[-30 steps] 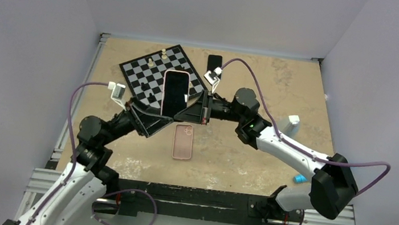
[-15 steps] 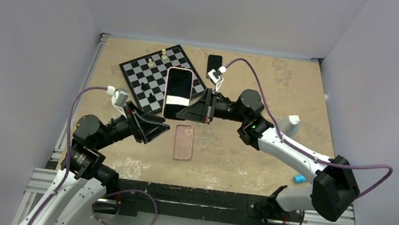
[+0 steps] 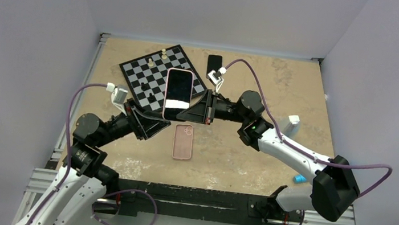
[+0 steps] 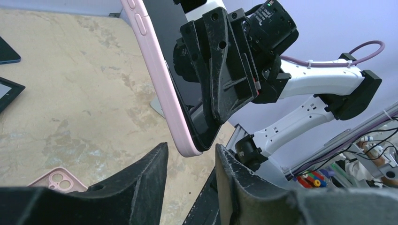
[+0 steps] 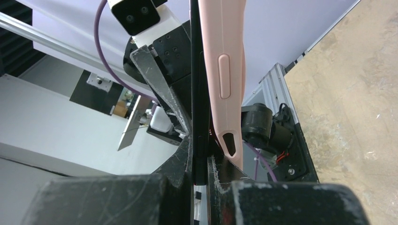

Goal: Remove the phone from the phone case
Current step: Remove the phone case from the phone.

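1. Top view: since half a second ago, the left gripper has stayed by the chessboard's near edge. Its fingers are narrower than before, still parted, and hold nothing. The right gripper stays clamped on the phone, which is raised over the chessboard's near-right edge inside its pink phone case. The contact itself is hidden. A spare pink case lies on the surface nearer than the chessboard.
2. Left wrist view: only here does the gap show. The phone's lower corner hangs between the left fingers, apart from them. Its top is cut off.
3. Right wrist view: seen edge-on, the phone's dark edge sits between the shut right fingers. Whether it has started leaving the phone case I cannot tell.
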